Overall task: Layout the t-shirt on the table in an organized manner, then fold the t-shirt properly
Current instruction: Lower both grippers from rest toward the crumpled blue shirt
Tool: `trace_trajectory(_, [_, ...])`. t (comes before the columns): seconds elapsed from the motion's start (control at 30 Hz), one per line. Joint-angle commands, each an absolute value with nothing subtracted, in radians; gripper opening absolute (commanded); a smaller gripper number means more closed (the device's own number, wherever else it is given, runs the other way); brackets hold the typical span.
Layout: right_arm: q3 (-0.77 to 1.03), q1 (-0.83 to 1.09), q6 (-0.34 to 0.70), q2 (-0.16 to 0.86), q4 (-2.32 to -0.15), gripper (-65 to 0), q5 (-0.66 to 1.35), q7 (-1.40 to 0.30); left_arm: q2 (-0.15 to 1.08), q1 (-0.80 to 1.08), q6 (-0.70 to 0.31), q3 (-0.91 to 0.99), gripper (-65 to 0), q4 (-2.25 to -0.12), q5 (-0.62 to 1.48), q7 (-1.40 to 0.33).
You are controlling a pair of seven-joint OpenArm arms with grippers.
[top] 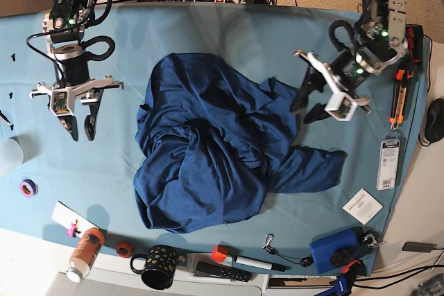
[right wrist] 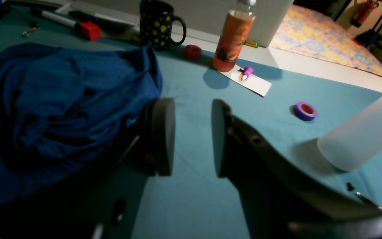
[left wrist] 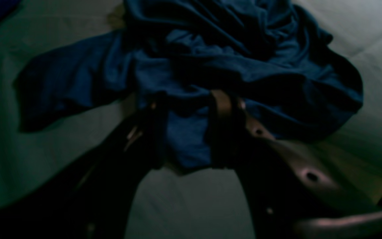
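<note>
Left pincer [top: 311, 104] reaches in from the table's [top: 208, 29] side edge, wrist tilted down, fingers above the rim of the t-shirt [top: 208, 150]. Left wrist view: a fold of the t-shirt [left wrist: 211, 66] shows between the two fingers [left wrist: 222, 106], which are part open above it; the picture is dark and blurry, so exact contact at the tips is hard to read.

Right pincer [top: 76, 124] hangs over bare teal cloth, pointing down at a slant, well apart from the shirt. Right wrist view confirms it: pincer [right wrist: 192, 132] jaws apart, nothing between them, t-shirt [right wrist: 45, 99] bunched just beside the near finger.

T-shirt is a crumpled heap at mid-table, one sleeve splayed out toward the left arm's side, not laid flat.

Only in the right wrist view: a quilted patterned surface beyond the table edge. It also gives a close look at the frosted plastic cup lying on its side, the purple tape roll [right wrist: 305, 110], orange bottle [right wrist: 232, 39], black mug with yellow spots [right wrist: 158, 25] and red tape roll [right wrist: 192, 50].

Only in the base view: whole shirt outline, both arms, blue box [top: 336, 251] and white card [top: 362, 206] near the corner.
</note>
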State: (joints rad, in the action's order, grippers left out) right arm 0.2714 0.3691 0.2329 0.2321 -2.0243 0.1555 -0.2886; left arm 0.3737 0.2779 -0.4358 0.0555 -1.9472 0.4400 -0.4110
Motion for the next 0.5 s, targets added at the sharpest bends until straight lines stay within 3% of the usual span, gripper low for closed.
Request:
trace_trajectory(0.0, [0.272, 0.363, 0.228, 0.244, -2.04, -45.6, 0.156, -0.263, 0.382, 0.263, -0.422, 0.05, -43.7, -1.963, 0.445, -0.382])
trace_trajectory(0.47, [0.269, 0.339, 0.228, 0.243, -2.04, -45.6, 0.156, -0.276, 0.381, 0.252, -0.401, 0.033, -43.7, -1.963, 0.419, -0.374])
